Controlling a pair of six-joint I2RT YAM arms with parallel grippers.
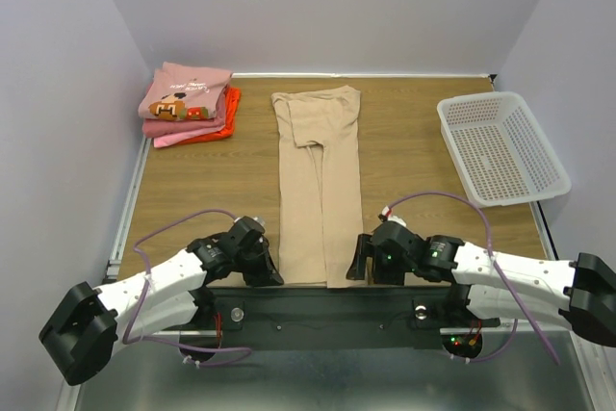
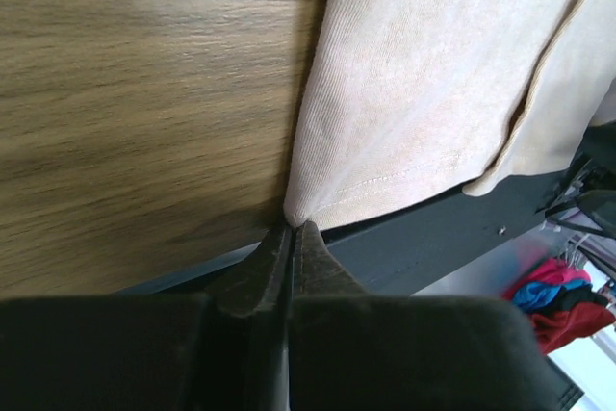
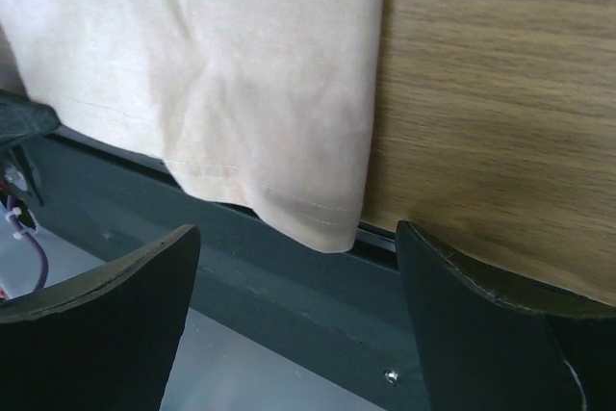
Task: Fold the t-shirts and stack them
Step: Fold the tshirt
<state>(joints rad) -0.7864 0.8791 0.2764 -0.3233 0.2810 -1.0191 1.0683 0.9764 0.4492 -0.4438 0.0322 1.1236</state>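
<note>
Mid-fold at the near edge: the tan t-shirt point(image 1: 318, 180) lies in the middle of the table point(image 1: 212, 190) as a long narrow strip, sides and sleeves already turned in. Its collar end points toward the back wall and its hem sits at the front lip, right beside both arms. The step in hand looks like the end-over-end fold, with each arm set at one hem corner.

The left gripper point(image 2: 292, 228) has its fingers pressed together with no gap, and the left hem corner comes to a point right at the tips. It appears pinched there, though how much cloth is caught cannot be seen. The right gripper point(image 3: 294, 233) has its fingers spread wide, one on each side of the right hem corner and touching nothing.

By my reading, the next move calls for the right fingers to clamp that corner. Both grippers would then open again without lifting, leaving the hem at the front lip.

Three folded t-shirts point(image 1: 188, 103) are stacked at the far left, dusty pink on top. A white basket point(image 1: 446, 120) stands at the far right.
</note>
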